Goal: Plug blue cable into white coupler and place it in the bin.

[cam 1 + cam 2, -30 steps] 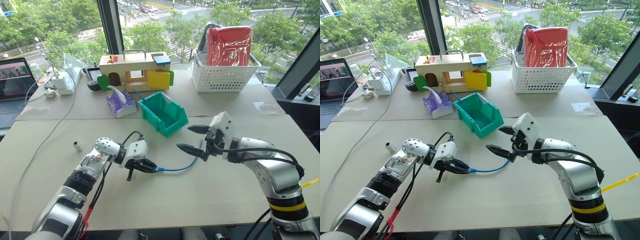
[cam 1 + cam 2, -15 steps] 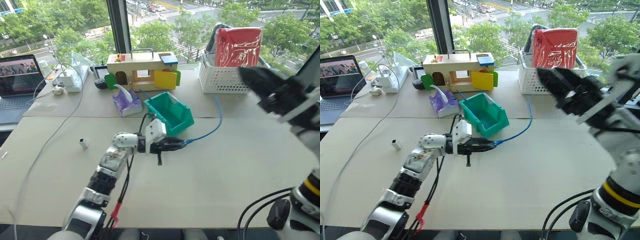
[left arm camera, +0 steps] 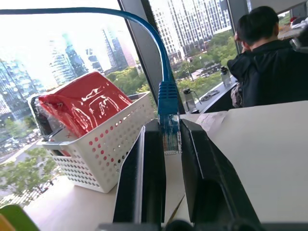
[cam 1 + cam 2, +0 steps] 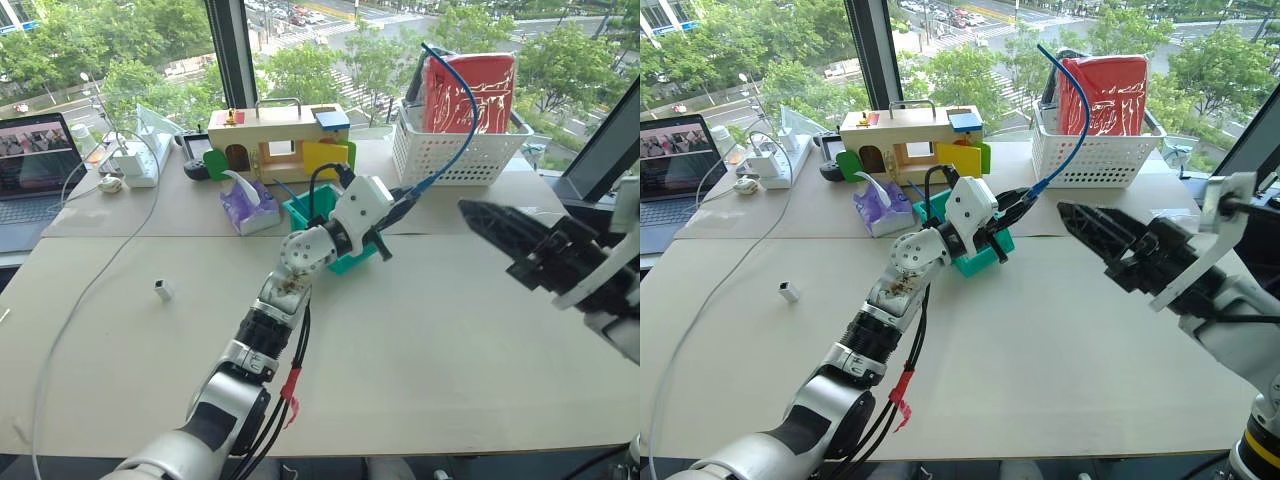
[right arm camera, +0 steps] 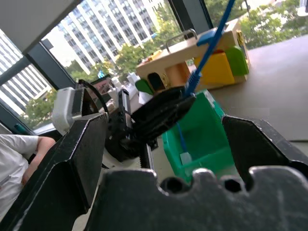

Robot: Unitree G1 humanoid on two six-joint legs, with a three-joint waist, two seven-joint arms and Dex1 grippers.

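Note:
My left gripper [image 4: 403, 206] is raised in front of the teal bin [image 4: 300, 211], shut on one clear plug of the blue cable [image 4: 468, 110]. The cable arcs up from the plug and over the basket, its far end in the air. In the left wrist view the plug [image 3: 168, 132] sits pinched between the two black fingers [image 3: 149, 163]. My right gripper [image 4: 1085, 238] hangs open and empty to the right, pointing left toward the left gripper. The white coupler [image 4: 163, 290] lies alone on the table at the left. The left arm hides most of the bin.
A white lattice basket [image 4: 450, 150] with a red bag stands behind the cable. A wooden toy house [image 4: 275, 140], a purple tissue pack [image 4: 243, 205], a power strip [image 4: 135, 160] and a laptop [image 4: 35, 160] line the back left. A white cord [image 4: 100, 270] trails across the table. A person [image 3: 269, 57] sits beyond the table.
My left gripper rose and swung right with the plug, lifting the whole cable off the table into an upward arc. The right gripper pulled away to the right and rolled, still open.

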